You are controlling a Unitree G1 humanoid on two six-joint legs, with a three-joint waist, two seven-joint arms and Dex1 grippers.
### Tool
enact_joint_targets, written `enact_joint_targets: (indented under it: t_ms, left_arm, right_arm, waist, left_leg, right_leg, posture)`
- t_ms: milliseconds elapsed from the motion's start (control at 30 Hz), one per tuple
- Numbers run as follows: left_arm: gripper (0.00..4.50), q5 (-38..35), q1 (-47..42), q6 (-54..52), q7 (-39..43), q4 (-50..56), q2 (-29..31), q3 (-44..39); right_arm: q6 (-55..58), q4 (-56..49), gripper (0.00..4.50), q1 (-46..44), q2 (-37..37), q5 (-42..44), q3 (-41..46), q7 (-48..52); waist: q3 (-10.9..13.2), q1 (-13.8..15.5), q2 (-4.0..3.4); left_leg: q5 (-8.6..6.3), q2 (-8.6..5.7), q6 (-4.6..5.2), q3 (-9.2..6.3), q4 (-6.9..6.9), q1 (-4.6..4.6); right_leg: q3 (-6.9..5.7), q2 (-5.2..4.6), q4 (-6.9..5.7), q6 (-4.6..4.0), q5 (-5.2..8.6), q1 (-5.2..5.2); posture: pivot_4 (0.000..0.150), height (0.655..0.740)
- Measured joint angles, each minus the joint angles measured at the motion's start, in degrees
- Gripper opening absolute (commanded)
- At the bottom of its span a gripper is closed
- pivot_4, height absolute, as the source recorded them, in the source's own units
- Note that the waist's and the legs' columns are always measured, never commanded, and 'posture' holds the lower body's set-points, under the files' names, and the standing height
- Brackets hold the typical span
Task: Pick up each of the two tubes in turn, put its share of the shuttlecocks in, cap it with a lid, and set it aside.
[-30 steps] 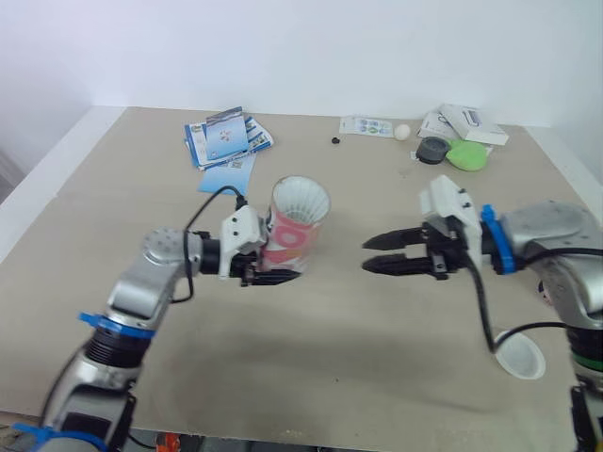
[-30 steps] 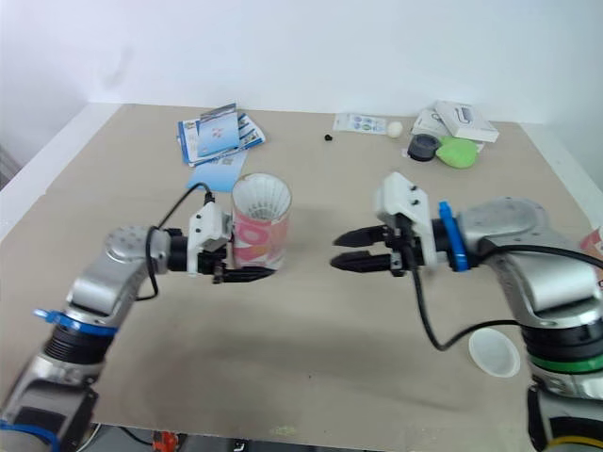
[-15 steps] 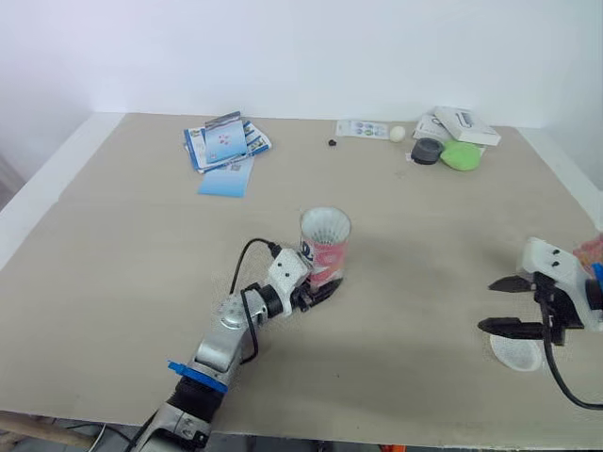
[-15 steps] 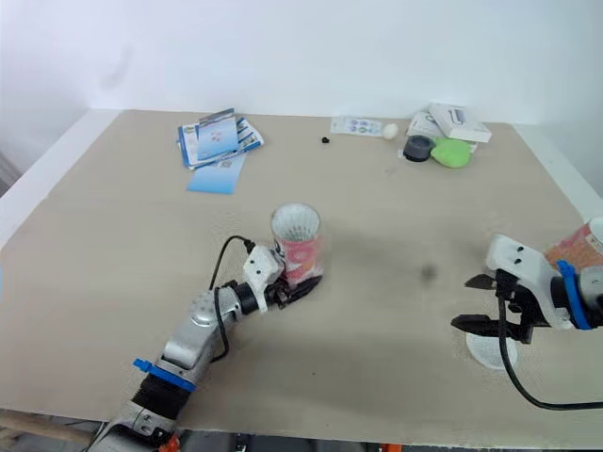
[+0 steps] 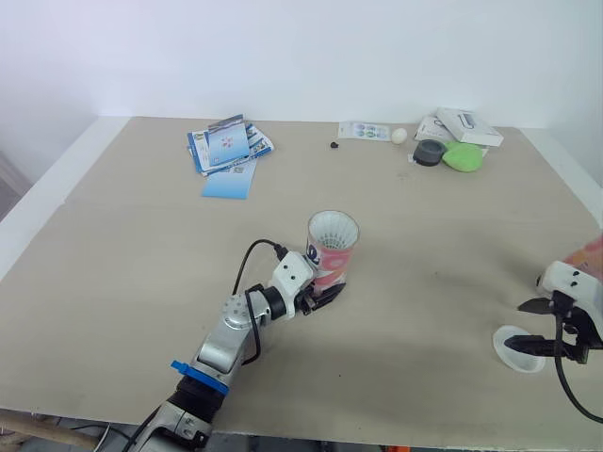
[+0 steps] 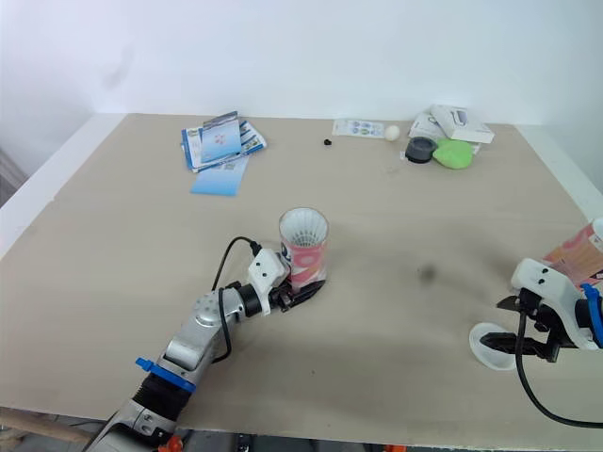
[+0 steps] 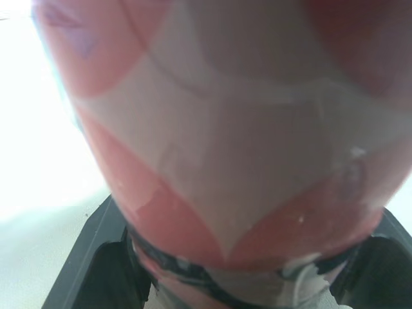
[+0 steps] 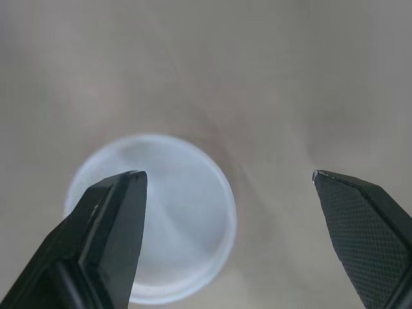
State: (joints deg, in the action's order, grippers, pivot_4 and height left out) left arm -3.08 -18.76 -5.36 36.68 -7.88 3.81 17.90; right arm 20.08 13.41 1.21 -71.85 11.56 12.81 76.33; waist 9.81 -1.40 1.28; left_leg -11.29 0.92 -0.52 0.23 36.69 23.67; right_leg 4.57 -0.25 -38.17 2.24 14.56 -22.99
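Hovering near table edge point(image 6: 558, 179), right end effector point(image 8: 226, 174) spreads over lid point(image 8: 177, 222).

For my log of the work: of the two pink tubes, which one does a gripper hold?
The tube in the middle of the table: the left gripper grips its base. The other tube, at the right edge, is held by none.

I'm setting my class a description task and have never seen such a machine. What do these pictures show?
A two-armed humanoid robot. The wide pictures come from cameras in its head, looking down at a beige table; the close-ups come from its wrists. Its left hand grips an upright pink and white tube holding white shuttlecocks. Its open right hand hovers over a round white plastic lid. Blue leaflets, a white box and a green object lie at the far edge.
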Motion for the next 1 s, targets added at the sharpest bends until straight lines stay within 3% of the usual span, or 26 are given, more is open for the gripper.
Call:
enact_joint_targets:
  t_ms: [67,167,200,233,300,333,367,400,500,733,900,1000]
  left_arm:
    - [2.81,-0.06,-0.02,-0.13,0.0,-0.02,0.07,0.0]
    - [2.81,-0.02,-0.05,-0.18,0.0,-0.23,0.11,0.07]
    - [2.81,0.01,-0.15,-0.17,0.01,-0.39,0.12,0.12]
    - [2.81,0.04,-0.3,-0.16,0.04,-0.55,0.18,0.15]
    - [2.81,0.11,-0.48,-0.16,0.07,-0.67,0.27,0.22]
    - [2.81,0.13,-0.63,-0.16,0.11,-0.78,0.33,0.24]
    - [2.81,0.13,-0.73,-0.16,0.13,-0.86,0.37,0.25]
    - [2.81,0.13,-0.91,-0.15,0.17,-1.05,0.43,0.26]
    - [2.81,0.12,-1.16,-0.11,0.22,-1.37,0.44,0.27]
    - [2.81,0.14,-2.4,-0.05,0.84,-2.46,0.72,0.31]
    - [2.81,0.3,-3.55,0.53,0.98,-3.8,0.76,0.32]
    - [2.81,0.25,-4.18,0.54,1.31,-4.22,0.64,0.33]
  right_arm:
    - [-0.43,0.54,4.42,-0.22,0.0,-0.29,-0.64,-0.04]
    - [-1.2,0.77,3.48,-0.7,0.08,-0.77,-1.58,-0.2]
    - [-1.38,0.77,3.36,-0.81,0.17,-0.76,-1.74,-0.2]
    - [-1.3,0.76,2.68,-0.98,0.3,-0.76,-1.84,-0.24]
    - [-1.16,0.73,2.4,-1.14,0.47,-0.71,-1.87,-0.25]
    - [-1.1,0.64,1.8,-1.26,0.61,-0.63,-1.87,-0.25]
    - [-1.09,0.63,1.8,-1.41,0.76,-0.61,-1.88,-0.26]
    - [-0.97,0.44,1.2,-1.72,1.19,-0.53,-1.88,-0.25]
    - [-0.22,-0.2,0.11,-2.13,1.49,-0.03,-1.88,-0.22]
    - [4.0,-5.88,0.11,-10.85,4.05,4.74,-2.32,0.56]
    - [11.89,-17.84,0.11,-37.89,9.89,11.46,-8.04,-0.65]
    - [11.58,-20.85,0.11,-49.54,14.39,10.08,-14.67,-1.25]
  waist:
    - [-0.01,-0.01,-0.01]
    - [0.01,-0.02,0.05]
    - [0.01,-0.02,0.06]
    - [0.02,-0.02,0.07]
    - [0.01,-0.02,0.07]
    - [0.01,-0.02,0.07]
    - [0.02,-0.02,0.08]
    - [0.01,-0.03,0.08]
    - [0.01,-0.04,0.08]
    - [-0.05,-0.16,-0.12]
    - [-0.08,-1.03,-0.39]
    - [-0.12,-0.73,-0.17]
  left_leg:
    - [0.0,0.0,0.0,0.03,-0.02,-0.09]
    - [0.0,0.01,0.0,0.01,-0.05,-0.35]
    - [-0.01,0.01,-0.01,0.0,-0.05,-0.38]
    - [-0.01,0.01,-0.01,0.0,-0.04,-0.44]
    - [-0.01,0.01,-0.01,0.0,-0.04,-0.46]
    - [-0.01,0.0,-0.01,0.0,-0.03,-0.47]
    - [0.0,0.0,-0.01,0.0,-0.03,-0.47]
    - [0.0,0.0,-0.01,0.0,-0.01,-0.48]
    - [0.0,0.0,-0.01,0.0,0.01,-0.49]
    - [0.01,-0.09,-0.01,0.01,0.02,-0.48]
    - [0.05,-0.15,-0.01,-0.13,-0.01,-0.51]
    - [0.04,-0.11,-0.02,-0.25,-0.03,-0.36]
  right_leg:
    - [0.03,0.0,0.0,0.0,0.0,0.07]
    - [0.0,0.01,0.03,-0.03,0.03,0.35]
    - [0.0,0.01,0.05,-0.03,0.03,0.41]
    - [0.0,0.01,0.07,-0.03,0.03,0.48]
    - [0.0,0.0,0.08,-0.02,0.02,0.52]
    - [0.0,0.0,0.08,-0.01,0.02,0.53]
    - [0.0,0.0,0.08,-0.01,0.02,0.53]
    - [0.01,0.0,0.08,0.0,0.01,0.55]
    - [0.02,-0.01,0.08,0.03,-0.01,0.57]
    - [0.1,-0.05,0.07,0.12,-0.07,0.55]
    - [0.09,-0.02,0.08,0.12,-0.13,0.54]
    - [-0.12,-0.05,0.15,0.03,-0.03,0.49]
  posture:
    - [0.15,0.74]
    - [0.15,0.74]
    - [0.15,0.74]
    - [0.15,0.74]
    - [0.15,0.74]
    - [0.15,0.74]
    - [0.15,0.74]
    - [0.15,0.74]
    - [0.15,0.74]
    - [0.15,0.74]
    - [0.15,0.74]
    - [0.15,0.74]
